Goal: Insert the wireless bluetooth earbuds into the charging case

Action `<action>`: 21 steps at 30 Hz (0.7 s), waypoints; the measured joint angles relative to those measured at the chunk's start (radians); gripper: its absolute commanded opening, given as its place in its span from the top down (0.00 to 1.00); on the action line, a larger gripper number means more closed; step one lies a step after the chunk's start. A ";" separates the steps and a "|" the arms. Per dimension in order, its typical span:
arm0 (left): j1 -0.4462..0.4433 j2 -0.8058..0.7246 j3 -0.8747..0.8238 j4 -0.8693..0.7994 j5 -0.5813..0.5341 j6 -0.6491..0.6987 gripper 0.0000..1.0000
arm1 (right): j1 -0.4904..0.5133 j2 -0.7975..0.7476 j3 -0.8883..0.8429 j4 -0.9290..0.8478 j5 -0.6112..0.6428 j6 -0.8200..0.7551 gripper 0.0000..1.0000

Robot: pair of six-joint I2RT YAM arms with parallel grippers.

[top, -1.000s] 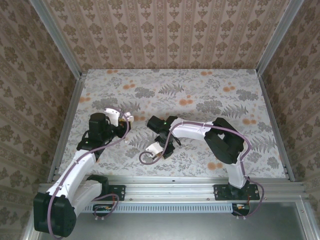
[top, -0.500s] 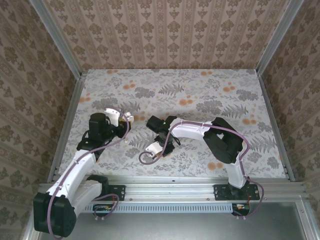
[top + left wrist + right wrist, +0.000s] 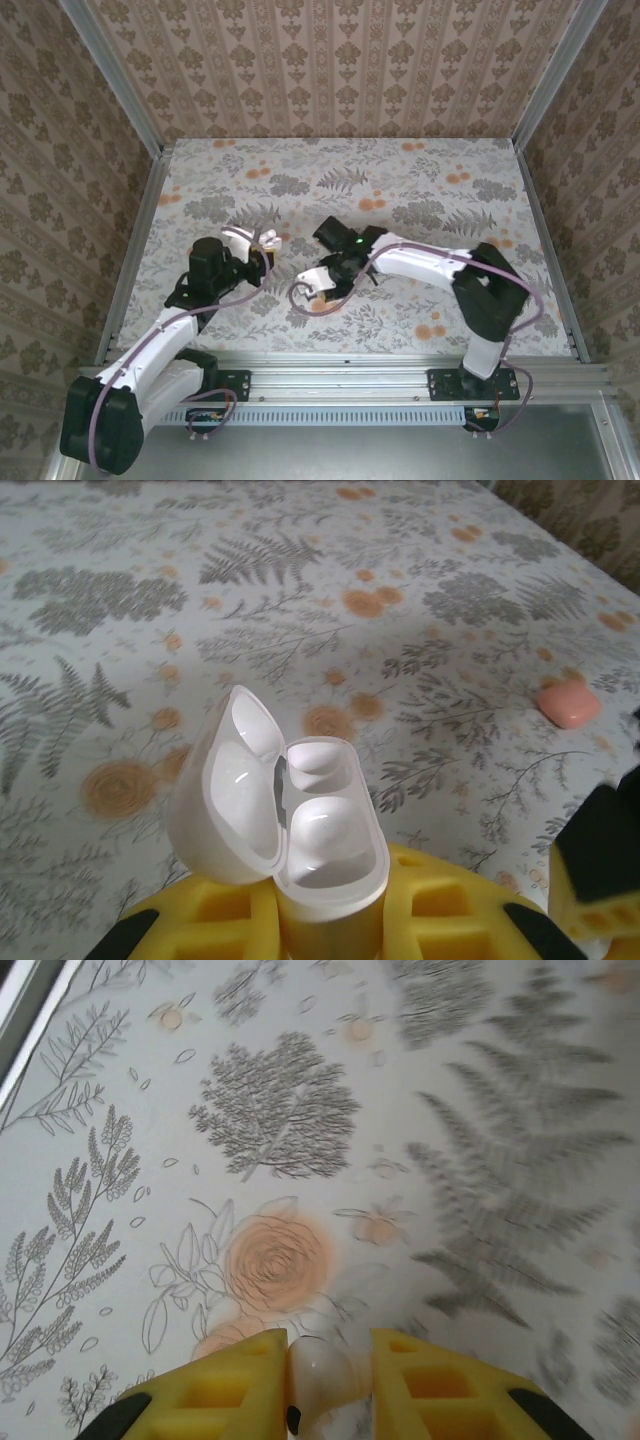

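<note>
We see the left gripper [image 3: 262, 247] closed on the base of a white charging case [image 3: 322, 832], holding it upright above the flowered tabletop [image 3: 400, 170]. In the left wrist view, its yellow fingers [image 3: 440, 915] clamp the case from both sides. The lid [image 3: 228, 785] is swung open to the left and the two glossy wells face up. The right gripper [image 3: 322, 290] sits just to the right of the left one, low over the cloth. Its jaws are narrowed on a white earbud [image 3: 320, 1375], which is pinched between the yellow pads [image 3: 235, 1385] over an orange flower print [image 3: 272, 1258]. Off to the right of the case a coral-pink piece [image 3: 569, 704] lies on the tabletop. It is a small rounded block, not another earbud.
</note>
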 measured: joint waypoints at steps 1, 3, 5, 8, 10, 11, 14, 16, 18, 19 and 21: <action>-0.018 0.000 -0.009 0.033 -0.003 0.006 0.93 | -0.017 -0.040 -0.028 0.034 -0.018 0.035 0.76; -0.048 0.004 -0.020 0.092 -0.007 0.023 0.93 | -0.053 -0.122 -0.096 0.129 -0.053 0.118 0.76; -0.084 0.021 -0.027 0.153 -0.010 0.042 0.93 | -0.097 -0.203 -0.179 0.249 -0.094 0.223 0.76; -0.122 0.064 -0.027 0.236 -0.003 0.065 0.93 | -0.164 -0.290 -0.287 0.444 -0.156 0.388 0.76; -0.137 0.096 -0.027 0.285 0.005 0.077 0.93 | -0.203 -0.327 -0.342 0.561 -0.191 0.492 0.76; -0.142 0.110 -0.027 0.309 0.011 0.081 0.93 | -0.219 -0.343 -0.364 0.613 -0.207 0.538 0.76; -0.149 0.147 -0.027 0.371 0.039 0.087 0.92 | -0.243 -0.380 -0.410 0.748 -0.261 0.657 0.76; -0.152 0.167 -0.027 0.400 0.063 0.090 0.92 | -0.248 -0.394 -0.428 0.829 -0.299 0.717 0.76; -0.154 0.180 -0.026 0.421 0.091 0.090 0.92 | -0.254 -0.397 -0.438 0.904 -0.339 0.773 0.76; -0.155 0.187 -0.025 0.433 0.109 0.091 0.92 | -0.256 -0.397 -0.441 0.938 -0.358 0.798 0.76; -0.155 0.196 -0.021 0.449 0.144 0.093 0.92 | -0.264 -0.397 -0.442 0.993 -0.396 0.840 0.76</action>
